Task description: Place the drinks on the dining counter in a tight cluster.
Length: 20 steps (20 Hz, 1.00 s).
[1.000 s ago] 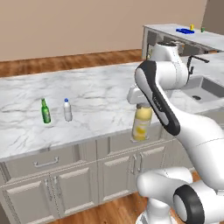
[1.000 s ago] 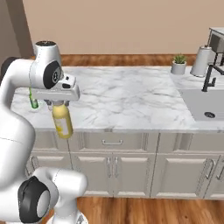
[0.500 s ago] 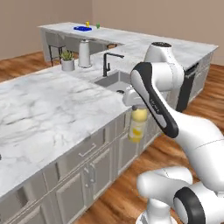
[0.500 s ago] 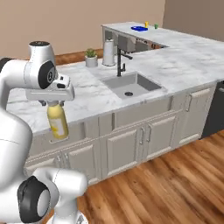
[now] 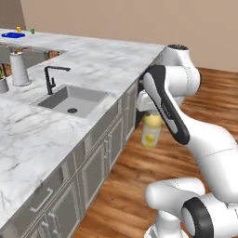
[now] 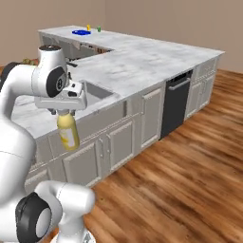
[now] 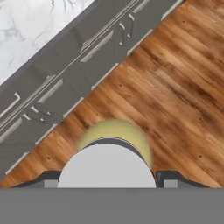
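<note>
A stout yellow juice bottle [image 5: 151,132] with a pale cap hangs over the wood floor, just off the cabinet fronts, and my gripper [image 5: 150,110] is shut on its neck. From the right base the same bottle [image 6: 68,133] dangles under the gripper [image 6: 63,112], in front of the sink cabinet. Looking down from the hand, the pale cap [image 7: 107,168] sits between the fingertips [image 7: 168,176], with the yellow body showing past it. Far back stands the dining counter [image 6: 60,31], a marble slab with a grey side, carrying a blue dish and two small cups.
An L-shaped marble counter [image 5: 104,62] holds a sink [image 5: 69,99], a black faucet [image 5: 50,78] and a pale canister [image 5: 19,68]. A dark dishwasher [image 6: 175,108] sits in the cabinet run. Open wood floor [image 6: 190,175] spreads to the right.
The whole picture has swung as the base drove and turned along the counter; the sink and corner now show. The juice bottle stays held the same way.
</note>
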Tool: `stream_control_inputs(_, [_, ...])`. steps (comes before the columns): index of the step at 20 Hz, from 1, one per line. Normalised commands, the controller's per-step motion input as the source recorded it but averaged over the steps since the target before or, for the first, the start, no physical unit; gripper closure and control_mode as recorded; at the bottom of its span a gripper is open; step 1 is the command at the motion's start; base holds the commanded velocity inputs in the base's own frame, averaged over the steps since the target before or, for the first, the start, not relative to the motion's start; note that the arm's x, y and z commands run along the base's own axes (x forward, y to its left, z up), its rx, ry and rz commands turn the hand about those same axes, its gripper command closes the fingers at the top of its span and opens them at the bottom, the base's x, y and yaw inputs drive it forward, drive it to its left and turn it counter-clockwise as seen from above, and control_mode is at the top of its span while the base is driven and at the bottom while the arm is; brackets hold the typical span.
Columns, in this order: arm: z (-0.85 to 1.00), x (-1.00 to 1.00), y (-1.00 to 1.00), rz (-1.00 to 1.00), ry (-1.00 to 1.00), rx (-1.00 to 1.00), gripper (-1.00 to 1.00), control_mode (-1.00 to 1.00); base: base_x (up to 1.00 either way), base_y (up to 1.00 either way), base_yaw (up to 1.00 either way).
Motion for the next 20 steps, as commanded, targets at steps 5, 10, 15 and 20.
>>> stream_control_inputs(5, [0.0, 0.0, 0.0, 0.0, 0.0, 0.0, 1.0, 1.0, 1.0, -0.78, 0.13])
stream_control_inputs(10, [0.0, 0.0, 0.0, 0.0, 0.0, 0.0, 1.0, 1.0, 1.0, -0.65, 0.19])
stream_control_inputs(15, [0.0, 0.0, 0.0, 0.0, 0.0, 0.0, 1.0, 1.0, 0.98, -0.84, 0.3])
stream_control_inputs(20, [0.0, 0.0, 0.0, 0.0, 0.0, 0.0, 1.0, 1.0, 0.98, -0.97, 0.3])
